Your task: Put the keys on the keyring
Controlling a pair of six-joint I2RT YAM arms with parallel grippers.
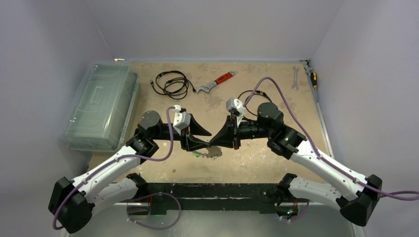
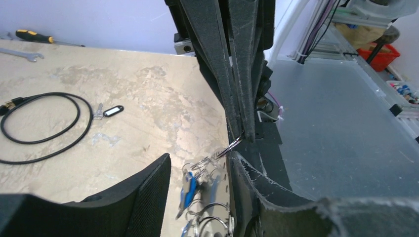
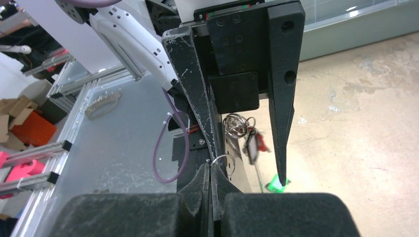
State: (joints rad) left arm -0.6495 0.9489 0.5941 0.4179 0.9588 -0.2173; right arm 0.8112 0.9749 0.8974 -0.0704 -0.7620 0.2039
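Right gripper (image 3: 211, 172) is clenched on the keyring (image 2: 232, 145), high over the table (image 1: 257, 160). Keys (image 2: 188, 185) bunch just below it, between the left gripper's (image 2: 200, 160) spread fingers. Far left, a clear lidded bin (image 1: 101, 98) sits shut, its contents unclear.

You've got a clear lidded plastic box (image 1: 101, 103) at nine o'clock on the surface (image 1: 262, 158). A coiled black cable (image 1: 170, 83) and a red-handled adjustable wrench (image 1: 215, 83) lie at twelve. A spanner (image 1: 295, 78) and a screwdriver (image 1: 312, 76) lie at two.
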